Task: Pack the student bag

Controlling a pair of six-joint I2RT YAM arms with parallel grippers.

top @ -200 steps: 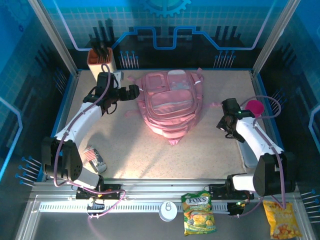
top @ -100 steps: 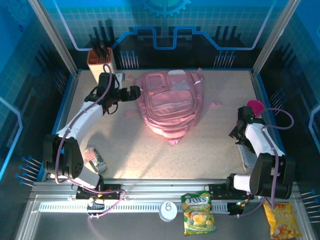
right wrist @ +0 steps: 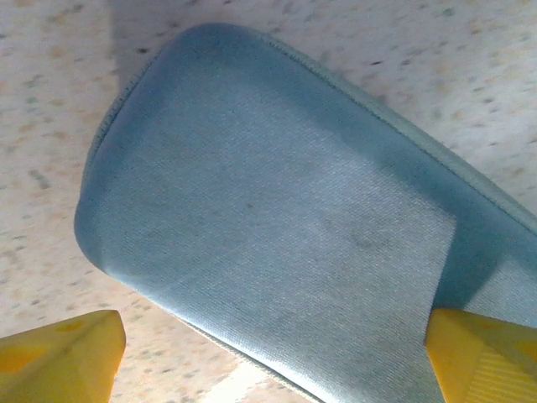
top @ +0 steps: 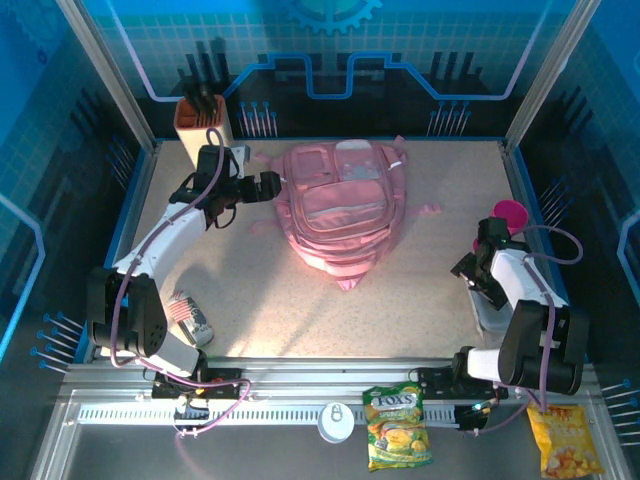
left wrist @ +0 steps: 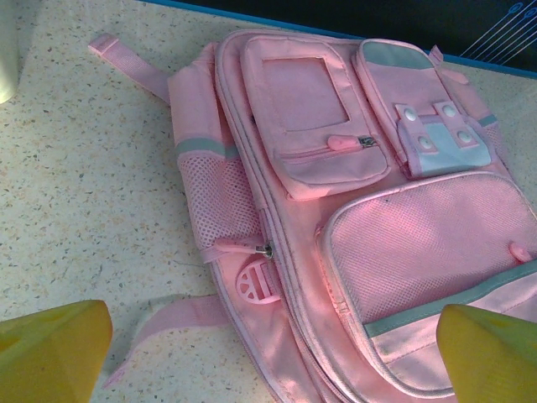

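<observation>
One student bag [top: 338, 215], upper centre of the top view, lying flat on the speckled tabletop [top: 260, 290]. It is soft pink fabric, roughly teardrop-shaped, narrowing toward the bottom of the frame.

In the left wrist view I count two mesh panels, one flat pocket with a rectangular window, one flap with four round studs, and one round ribbed buckle [left wrist: 258, 285] at lower centre.

The left gripper [top: 268, 185] sits just beside the bag's left edge. Its two blunt yellow fingertips [left wrist: 50, 348] are in the bottom corners of its wrist view, spread wide with nothing pinched.

The right gripper [top: 478, 270] is at mid right, well apart from the bag. Its fingers are also spread wide over one grey-blue pouch [right wrist: 277, 252], which has a fine woven cloth, rounded corners and a piped seam. I can't tell if the tips touch it.

Other items:
- One glossy magenta round thing [top: 510, 213], right.
- One tan box [top: 203, 125], upper left.
- One small striped packet [top: 188, 318], lower left.
- Two crinkly snack packets on the bottom rail, green [top: 398, 427] and yellow [top: 563, 440].
- One white round lid [top: 336, 421].
</observation>
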